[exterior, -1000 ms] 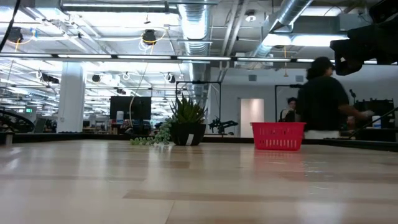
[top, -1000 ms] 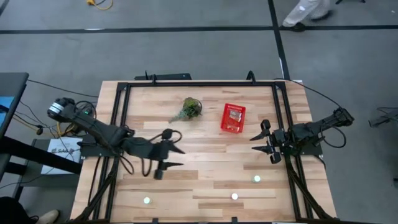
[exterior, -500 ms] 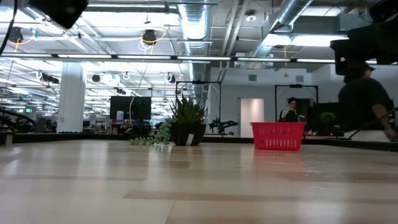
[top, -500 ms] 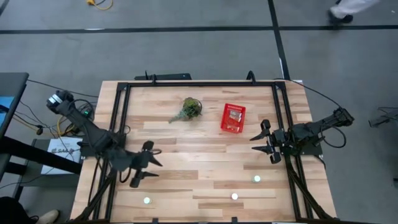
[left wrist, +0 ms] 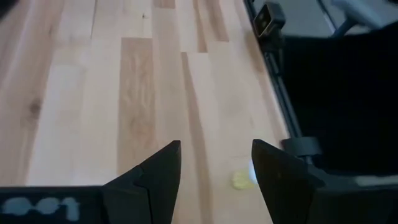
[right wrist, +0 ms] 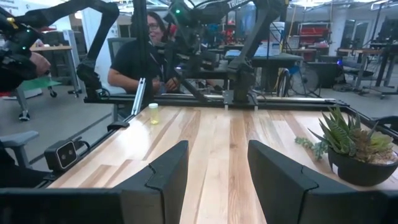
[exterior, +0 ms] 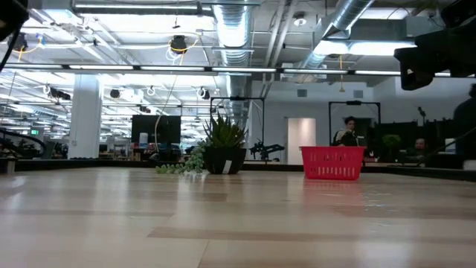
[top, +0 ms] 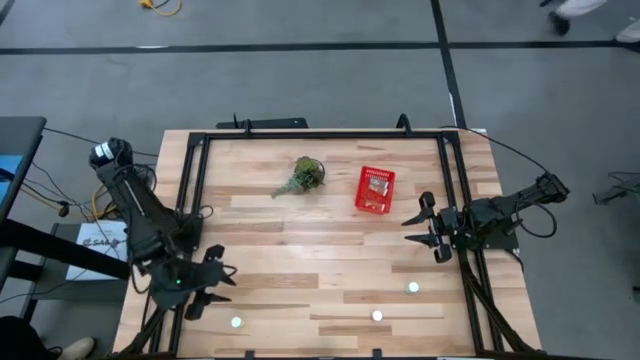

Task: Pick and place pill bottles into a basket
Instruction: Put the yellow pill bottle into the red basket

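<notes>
- In the overhead view, the left gripper (top: 205,290) hovers at the lower left of the wooden table (top: 330,255), near the table's left edge, with its fingers spread apart and nothing between them.
- Just below and right of that gripper, close to the bottom edge, a pill bottle (top: 236,322) stands alone; in the left wrist view it shows as a small pale yellow shape (left wrist: 241,180) lying just beyond the open fingers.
- Upper centre of the overhead view: a green plant sprig (top: 304,175) in a dark pot.
- Right of the plant, the red basket (top: 375,190) sits in the upper right part of the table; something pale shows inside it, too small to identify.
- Two more pill bottles stand in the lower right: one (top: 377,316) near the bottom edge, one (top: 413,288) a little higher and further right.
- The right gripper (top: 421,226) waits at the right edge, below and right of the basket, fingers open and empty.
- The middle of the table is bare wood, with a wide gap between the lower bottles and the basket.
- In the right wrist view, a seated person (right wrist: 144,59) is beyond the table's far side.
</notes>
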Controlling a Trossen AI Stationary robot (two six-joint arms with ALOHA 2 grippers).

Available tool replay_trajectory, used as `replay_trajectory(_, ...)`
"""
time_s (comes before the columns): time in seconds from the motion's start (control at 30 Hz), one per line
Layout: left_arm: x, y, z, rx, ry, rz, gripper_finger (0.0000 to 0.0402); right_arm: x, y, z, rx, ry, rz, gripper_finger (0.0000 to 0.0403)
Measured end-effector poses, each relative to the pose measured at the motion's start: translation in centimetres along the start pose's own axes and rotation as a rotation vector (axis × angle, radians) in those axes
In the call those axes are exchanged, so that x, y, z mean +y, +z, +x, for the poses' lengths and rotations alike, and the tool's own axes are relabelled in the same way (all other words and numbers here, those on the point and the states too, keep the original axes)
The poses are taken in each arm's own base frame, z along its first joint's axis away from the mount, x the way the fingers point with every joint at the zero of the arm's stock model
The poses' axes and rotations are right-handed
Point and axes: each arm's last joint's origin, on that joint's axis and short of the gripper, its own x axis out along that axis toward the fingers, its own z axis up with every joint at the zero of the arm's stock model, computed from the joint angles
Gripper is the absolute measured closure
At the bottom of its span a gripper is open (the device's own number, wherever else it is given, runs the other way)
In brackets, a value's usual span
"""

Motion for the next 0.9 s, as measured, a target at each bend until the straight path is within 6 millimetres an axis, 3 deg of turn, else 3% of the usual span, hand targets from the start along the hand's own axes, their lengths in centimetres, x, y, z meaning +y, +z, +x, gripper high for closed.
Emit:
replay_trajectory(0.13,-0.7,-0.6,0.4,-0.003,0.004,-0.068,0.0215,0.0,0.0,0.0,0.0,-0.013,0.0,0.0244)
replay_trajectory(0.47,-2.4,-2.0,3.6,0.093,-0.018,-0.188,0.018,-0.1,0.0,0.0,-0.001,-0.022,0.001,0.0244)
replay_trajectory(0.9,-5.0,-2.2,6.5,0.224,0.039,-0.144,0.0175,-0.1,0.0,0.0,-0.001,-0.025,0.001,0.0244)
